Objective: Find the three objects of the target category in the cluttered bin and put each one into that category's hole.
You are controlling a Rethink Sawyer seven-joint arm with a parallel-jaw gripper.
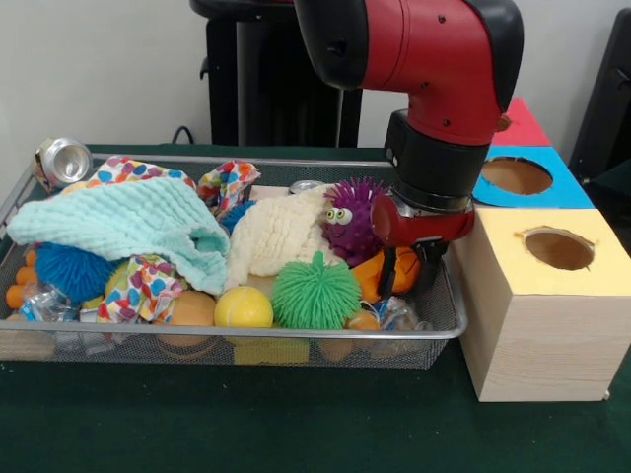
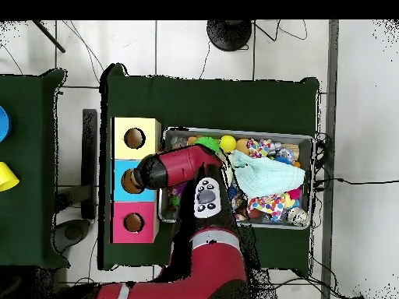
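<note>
The wire mesh bin (image 1: 449, 330) is full of toys and cloths; it also shows in the overhead view (image 2: 308, 140). One silvery can (image 1: 61, 160) lies on its side at the bin's far left corner, seen from above too (image 2: 299, 218). A second can's top (image 1: 306, 185) peeks out behind the cream cloth. Crumpled shiny things lie at the front left (image 1: 39, 305) and front right (image 1: 399, 313). My gripper (image 1: 409, 276) is down in the bin's right end, fingers apart on either side of an orange toy (image 1: 404, 268). The blue-surround hole (image 1: 517, 175) is just behind the arm.
A yellow-surround hole (image 1: 559, 248) and a red-surround box top (image 1: 523, 126) flank the blue one. A mint cloth (image 1: 128, 227), cream cloth (image 1: 281, 235), purple spiky ball (image 1: 350, 219), green spiky ball (image 1: 315, 291), blue spiky ball (image 1: 69, 271) and yellow ball (image 1: 243, 307) crowd the bin.
</note>
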